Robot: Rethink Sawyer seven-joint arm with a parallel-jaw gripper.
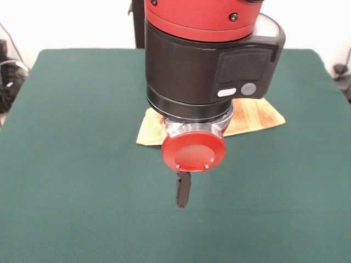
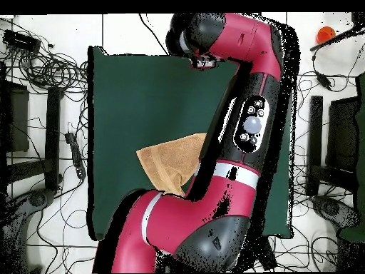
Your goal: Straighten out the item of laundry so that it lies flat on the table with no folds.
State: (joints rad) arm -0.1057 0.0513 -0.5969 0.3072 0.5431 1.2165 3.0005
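The golden tan-orange towel [image 1: 258, 114] lies on the dark green table [image 1: 66, 164] behind my arm, which hides its middle. Its two ends show on either side of the wrist. In the overhead view the towel [image 2: 170, 163] lies near the robot's base, uneven in outline, with its right part under the arm. My gripper [image 1: 182, 190] hangs from the red wrist disc, over bare green cloth on the camera side of the towel and apart from it. In the overhead view the gripper [image 2: 205, 63] is near the table's [image 2: 128, 93] far end. It holds nothing that I can see.
Cables and black equipment [image 2: 43, 71] lie on the floor round the table in the overhead view. A small orange object [image 2: 326, 33] sits at the top right, off the table. Dark gear [image 1: 8, 71] stands beyond the table's left edge in the front view.
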